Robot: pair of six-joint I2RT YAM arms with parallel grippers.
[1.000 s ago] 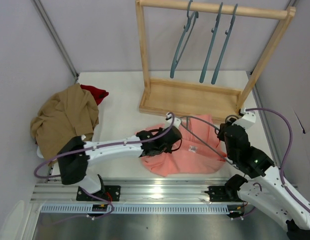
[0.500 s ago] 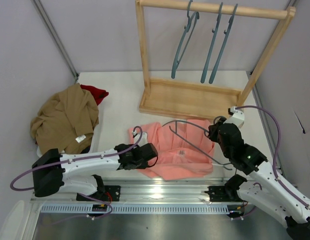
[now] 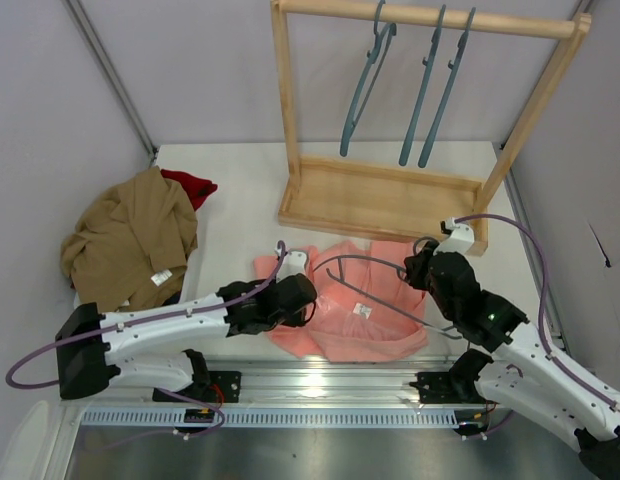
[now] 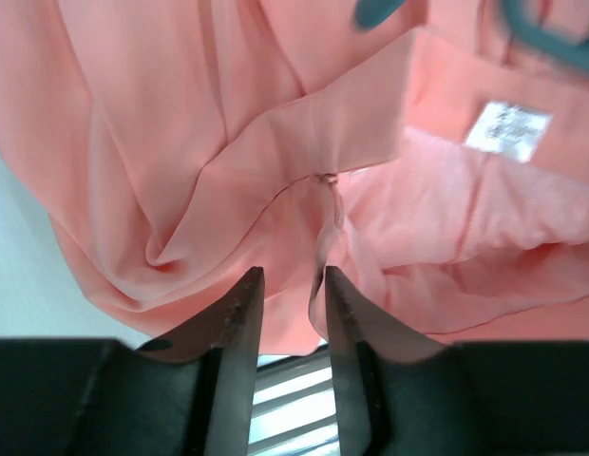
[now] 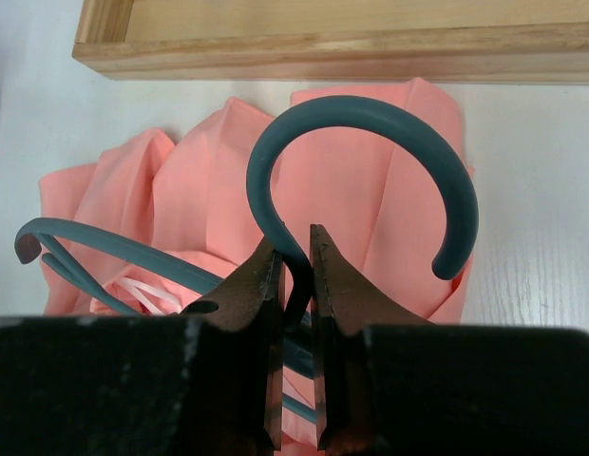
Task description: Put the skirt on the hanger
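Note:
The salmon-pink skirt (image 3: 335,335) lies crumpled on the table near the front edge, its white label (image 3: 362,310) showing. My right gripper (image 3: 422,268) is shut on the neck of a teal hanger (image 3: 362,259), just under the hook (image 5: 370,119). The hanger's body lies over the skirt (image 5: 370,190) and reaches left. My left gripper (image 3: 302,298) is at the skirt's left part. In the left wrist view its jaws (image 4: 287,275) stand slightly apart, with skirt folds (image 4: 180,142) just beyond the tips and nothing clamped between them. The label (image 4: 508,126) and bits of the hanger (image 4: 551,28) show at top right.
A wooden rack (image 3: 380,200) stands at the back with three more teal hangers (image 3: 425,90) on its bar. A tan-brown garment (image 3: 130,240) and a dark red one (image 3: 190,185) lie at the left. A metal rail (image 3: 310,385) runs along the near edge.
My left gripper pulled from the skirt's middle toward the near left, then came back slightly right; the skirt shifted left. My right gripper carried the hanger left, over the skirt.

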